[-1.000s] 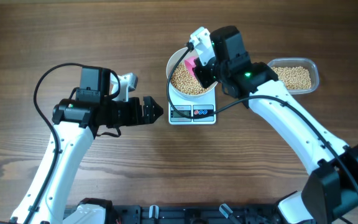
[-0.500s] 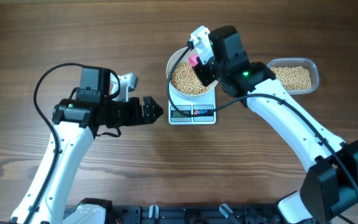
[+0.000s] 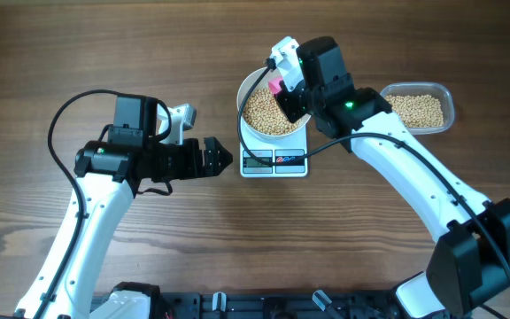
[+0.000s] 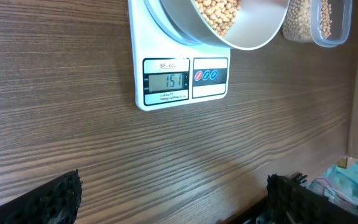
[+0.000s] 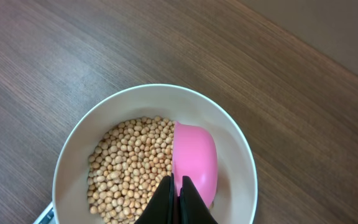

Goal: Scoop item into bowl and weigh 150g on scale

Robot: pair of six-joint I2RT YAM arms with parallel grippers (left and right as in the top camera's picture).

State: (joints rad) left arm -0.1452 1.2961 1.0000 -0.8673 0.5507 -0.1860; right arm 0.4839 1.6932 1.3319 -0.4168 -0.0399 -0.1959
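- Overhead view: the white bowl [image 3: 248,89] stands on the scale [image 3: 274,162], toward the far middle of the wooden table [image 3: 60,53], and covers most of the scale's platform.
- Beige beans [image 3: 262,115] cover the bowl's floor. In the right wrist view they heap toward the left and near side, and the right inner wall is bare.
- The right gripper [image 5: 179,190] hangs over the bowl's right half, its jaws pinched together on the near end of a pink scoop [image 5: 194,160]. The fingers hide the handle.
- The scoop's cup lies inside the bowl, its left edge touching the beans and its right side close to the bowl wall. Whether it rests on the bottom cannot be told.
- The left gripper [image 3: 226,158] is spread wide and grasps nothing. It hovers over bare wood just left of the scale's front panel, pointing toward it but apart from it.
- Left wrist view: the dark fingertips [image 4: 48,199] sit at the two lower corners. The scale's grey display [image 4: 166,81] is straight ahead and reads 151, with three round buttons beside it.
- A clear tub [image 3: 451,105] holding more beans lies on the table to the right of the scale, beyond the right arm, apart from both bowl and scale.
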